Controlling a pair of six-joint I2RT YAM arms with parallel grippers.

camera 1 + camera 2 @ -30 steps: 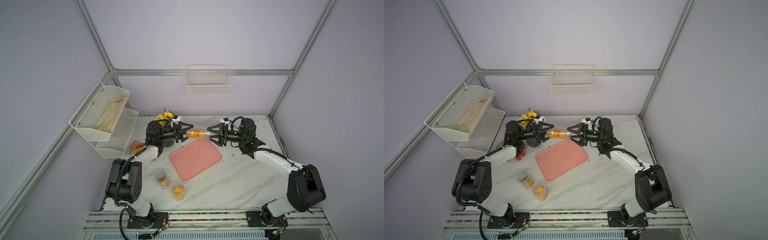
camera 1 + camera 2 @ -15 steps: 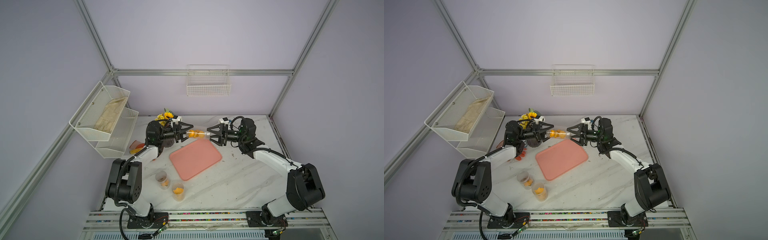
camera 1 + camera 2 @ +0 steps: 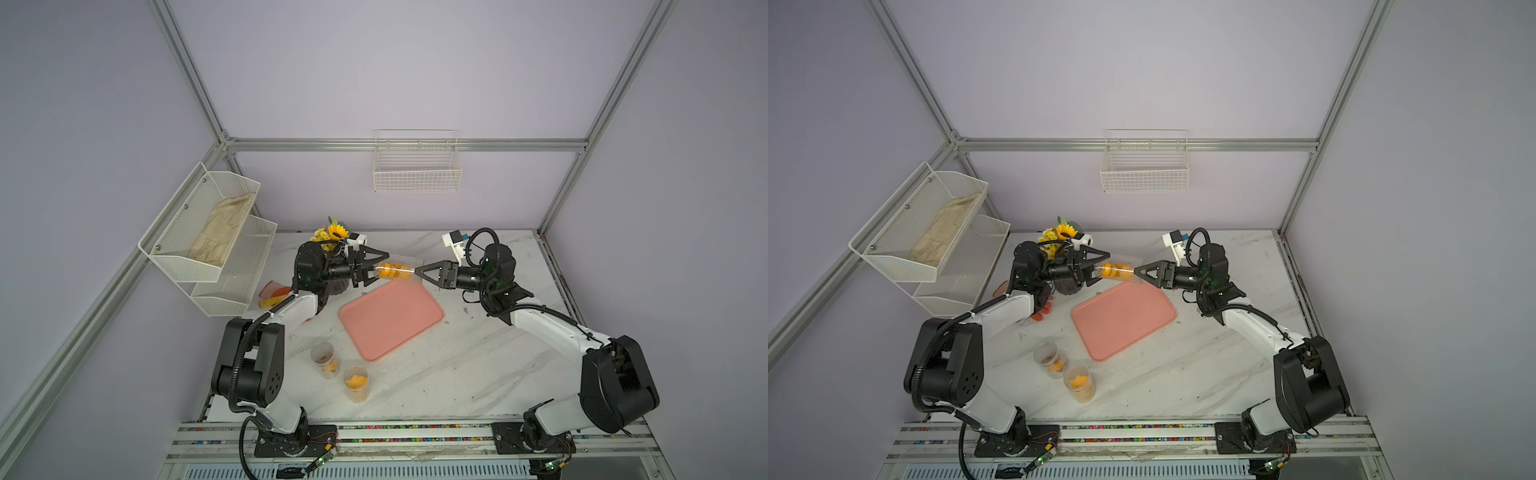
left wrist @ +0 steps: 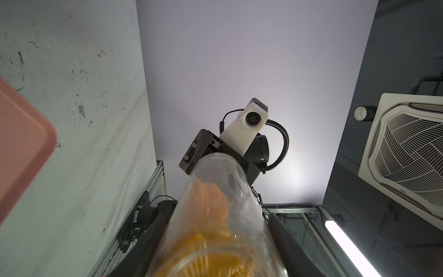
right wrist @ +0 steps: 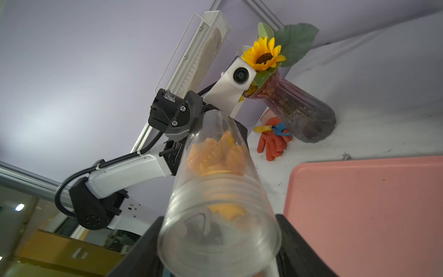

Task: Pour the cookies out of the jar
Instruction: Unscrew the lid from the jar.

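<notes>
a booth of pale lilac walls and aluminium framing closes round a white, grey-veined marble worktop (image 3: 457, 374), scuffed in places. the jar (image 3: 402, 272) is off the surface, lying on its side in the air toward the far edge, near the far corner of the tray (image 3: 390, 320), spanned between the two grippers. it is a clear, smooth-walled cylinder, ribbed with screw threads at one end. the cookies (image 5: 215, 153) inside are orange-yellow and flat with lobed outlines, heaped in the half nearer the left gripper (image 3: 380, 269); one more piece lies close to the threaded end. the left gripper's jaws are clamped on the plain end of the jar. the right gripper (image 3: 417, 272) has its jaws narrow, black fingers (image 5: 297, 244) pressed to either side of the threaded end; i cannot tell whether a lid sits there.

the tray is salmon-pink, matte, rectangular with rounded corners, lying askew mid-worktop. toward the front left two small clear round tubs stand close together: the back tub (image 3: 314, 362) holds brown bits and orange pieces, the front tub (image 3: 358, 395) orange pieces. at the far left corner a ribbed purple glass vase (image 5: 299, 115) holds a sunflower (image 5: 263, 56), an orange glove (image 5: 271, 144) lying beside it. on the left wall a white mesh two-tier shelf (image 3: 174, 245) carries a beige cloth (image 3: 220, 232) in its upper tier. a white wire basket (image 3: 417, 180) hangs on the back wall.
</notes>
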